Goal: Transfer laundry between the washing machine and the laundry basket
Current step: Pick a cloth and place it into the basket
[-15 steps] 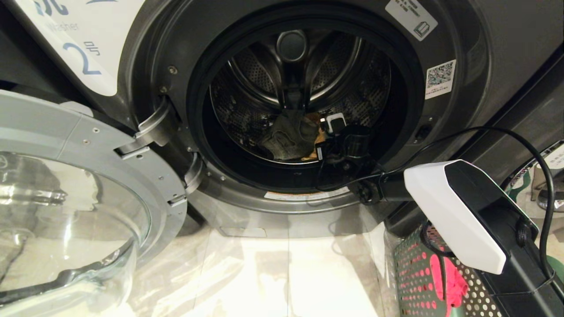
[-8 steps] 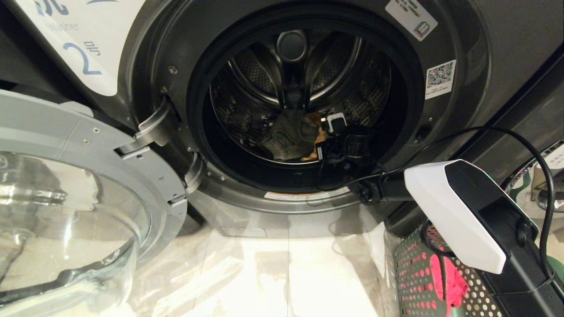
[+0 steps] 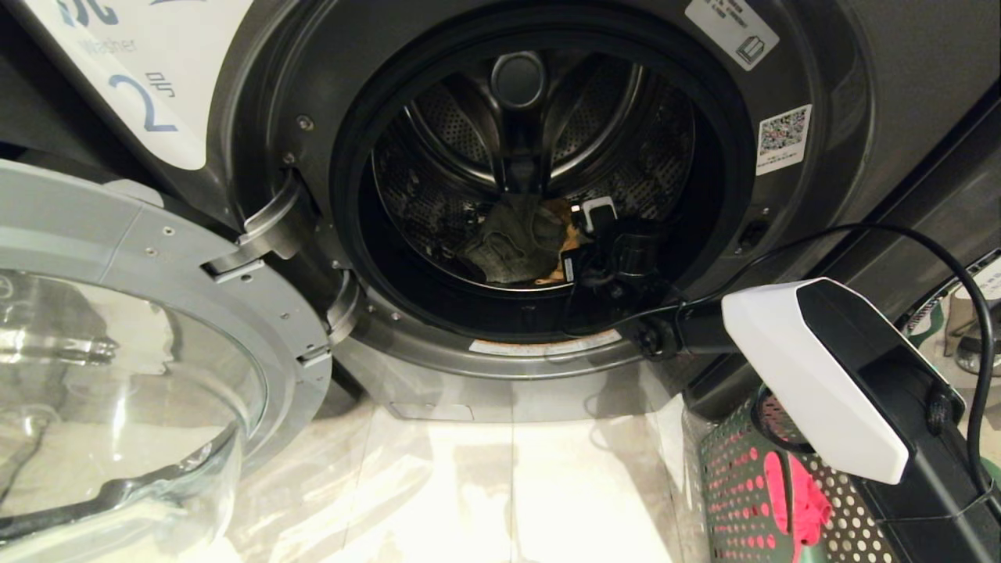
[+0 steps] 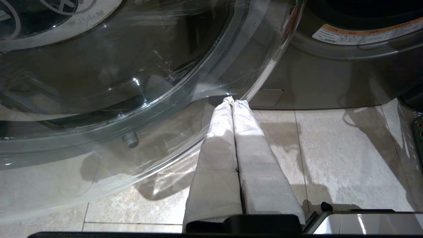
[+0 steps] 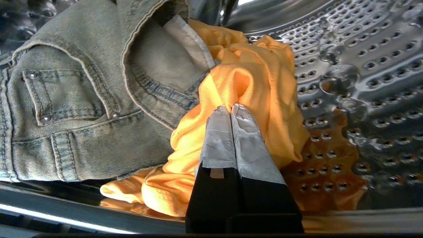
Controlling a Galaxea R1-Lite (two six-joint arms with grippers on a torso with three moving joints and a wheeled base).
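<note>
Right pincer [image 3: 588,234] inside washing machine [image 3: 860,94], seemingly touching laundry [image 3: 512,238].

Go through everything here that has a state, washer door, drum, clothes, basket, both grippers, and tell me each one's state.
Washing machine: door swung wide open.
Drum: holds two garments.
Grey denim garment: crumpled in drum.
Orange garment: bunched beside the denim, pinched at a fold.
Red-pink garment: in the laundry basket.
Right gripper: inside drum, shut on orange garment.
Left gripper: shut, empty, near the floor.
</note>
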